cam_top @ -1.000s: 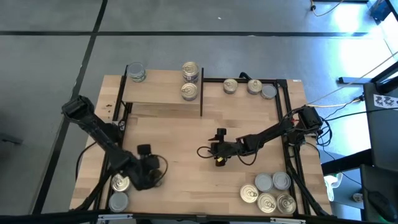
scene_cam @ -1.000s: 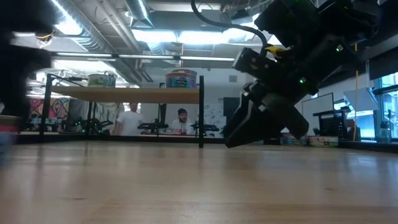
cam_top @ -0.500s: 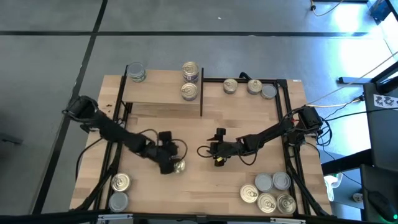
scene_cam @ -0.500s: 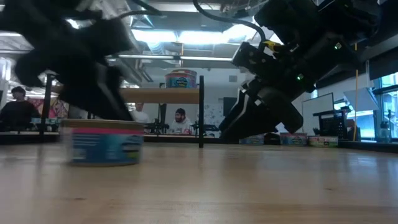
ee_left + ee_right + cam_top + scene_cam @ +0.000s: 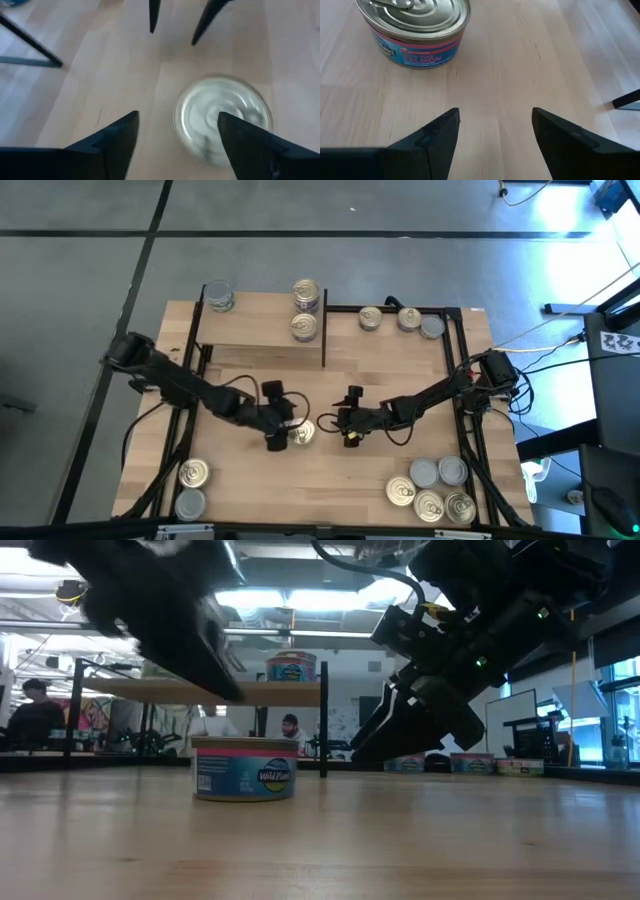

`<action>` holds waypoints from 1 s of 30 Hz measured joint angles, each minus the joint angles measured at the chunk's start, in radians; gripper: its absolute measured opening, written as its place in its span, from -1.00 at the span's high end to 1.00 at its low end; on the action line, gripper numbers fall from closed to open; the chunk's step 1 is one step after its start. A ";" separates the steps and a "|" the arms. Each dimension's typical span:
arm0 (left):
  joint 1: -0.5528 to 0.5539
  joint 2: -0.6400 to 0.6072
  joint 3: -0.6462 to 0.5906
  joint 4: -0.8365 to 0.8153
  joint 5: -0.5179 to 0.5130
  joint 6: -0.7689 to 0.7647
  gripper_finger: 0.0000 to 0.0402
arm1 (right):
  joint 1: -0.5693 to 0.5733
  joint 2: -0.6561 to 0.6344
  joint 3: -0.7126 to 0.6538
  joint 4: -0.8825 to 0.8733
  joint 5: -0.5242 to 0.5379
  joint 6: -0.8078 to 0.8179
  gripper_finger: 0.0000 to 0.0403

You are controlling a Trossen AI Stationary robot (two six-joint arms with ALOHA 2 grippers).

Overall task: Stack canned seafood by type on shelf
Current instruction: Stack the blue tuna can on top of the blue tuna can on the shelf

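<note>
tabletop, tin beside left gripper

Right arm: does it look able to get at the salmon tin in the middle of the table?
Probably yes. The right gripper is open and faces the salmon tin across bare tabletop. The left gripper sits beside the tin on its far side and may crowd the grasp.

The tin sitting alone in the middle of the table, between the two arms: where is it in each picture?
High view: the tin lies mid-table, between the left pincer and the right pincer.
Low view: the tin stands left of centre on the wood.
Left wrist view: the tin shows by one finger, top up.
Right wrist view: the tin is beyond the open fingers.
Shared landmark: the shelf, behind the tin.
</note>
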 joint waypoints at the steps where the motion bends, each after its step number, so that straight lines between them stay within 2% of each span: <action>1: -0.016 -0.031 -0.007 -0.016 -0.001 -0.016 -0.30 | 0.000 0.000 0.000 0.000 0.000 0.000 -0.24; 3: -0.054 -0.090 -0.043 0.000 -0.015 -0.036 -0.26 | 0.000 0.000 0.000 0.000 0.000 0.000 -0.24; 6: -0.105 -0.132 -0.137 0.143 -0.028 -0.040 -0.19 | 0.000 0.000 0.000 0.003 0.000 0.000 -0.24; 11: -0.126 -0.110 -0.300 0.511 -0.031 -0.032 -0.08 | 0.000 0.000 0.000 0.020 0.000 -0.002 -0.24; 14: -0.109 -0.074 -0.356 0.614 -0.035 -0.046 0.01 | 0.000 0.000 0.000 0.025 0.007 -0.025 -0.24; 21: -0.086 0.040 -0.370 0.687 -0.035 -0.074 0.34 | 0.000 0.000 0.000 0.092 0.017 -0.079 -0.24; 30: -0.088 0.070 -0.361 0.695 -0.010 -0.070 0.67 | 0.000 0.000 0.000 0.181 -0.103 -0.052 -0.29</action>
